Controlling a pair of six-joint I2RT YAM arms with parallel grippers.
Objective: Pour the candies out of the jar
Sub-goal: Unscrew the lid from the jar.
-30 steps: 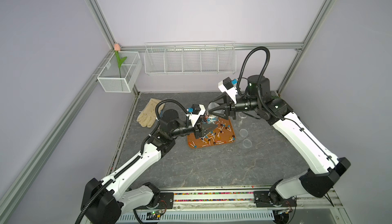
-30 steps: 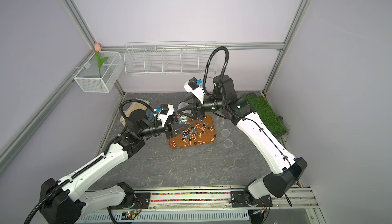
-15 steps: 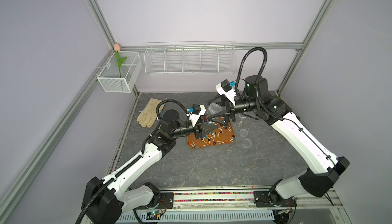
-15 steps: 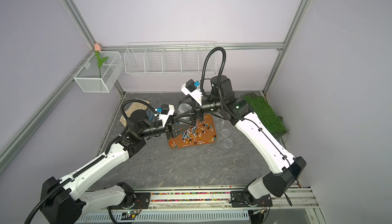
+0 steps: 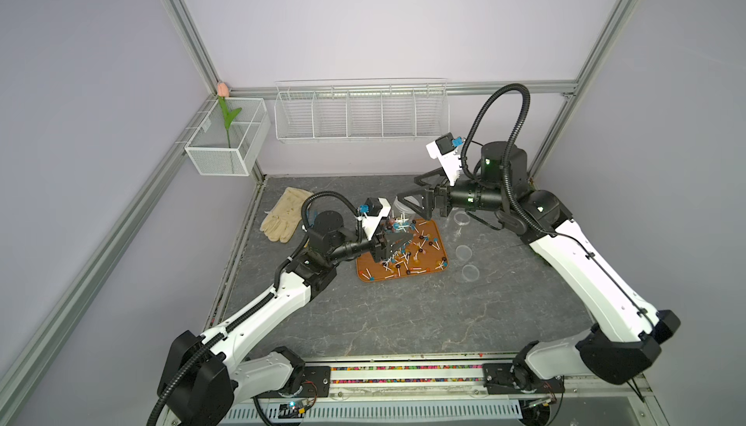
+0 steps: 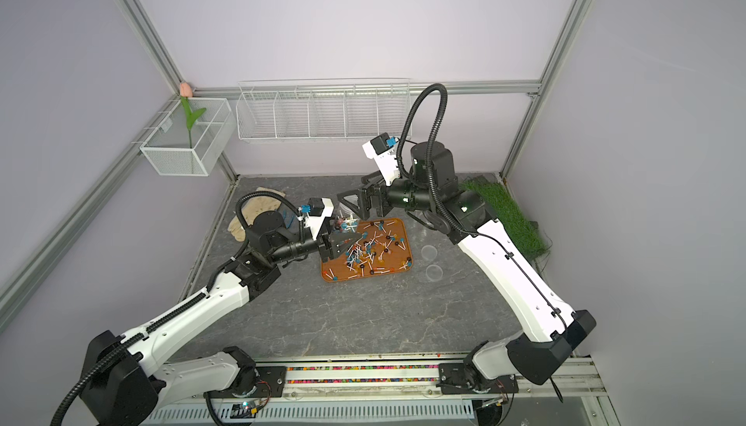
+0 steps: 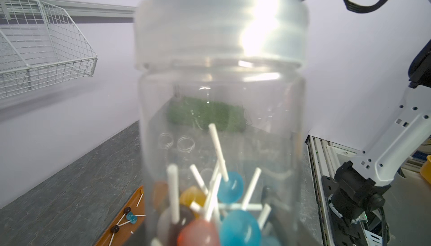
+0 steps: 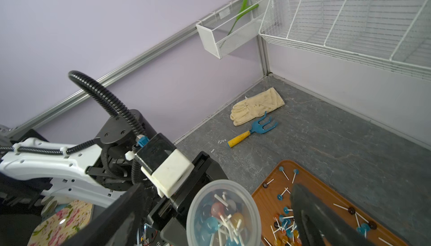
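Left gripper [image 5: 397, 234] is clamped on the jar [image 7: 221, 128] and holds it roughly upright over the tray's [image 5: 439, 244] back-left corner. You won't see its fingers in the left wrist view: the jar fills the frame and its base is cut off.

The lid [image 7: 221, 23] is on. It is translucent, so in both top views you can barely separate it from the jar.

Right gripper [image 8: 218, 185] is spread wide, one finger on each side of the lid. Both fingers are blurred and cropped in the right wrist view, so I can't tell if either touches the lid.

Some candies [image 7: 229, 186] sit at the jar bottom, sticks up. Many more lie scattered across the tray. Those under the left gripper are hidden in both top views.

Around the tray:
- Three clear discs [image 5: 470, 272] lie just right of the tray; I can't make out what they are.
- The turf [image 6: 508, 218] is further right. In a top view the right arm covers almost all of it.
- The glove [image 5: 284, 218] lies well left of the tray, towards the back.
- The rake [image 8: 253, 130] is beside the glove, mostly hidden behind the left arm in both top views.
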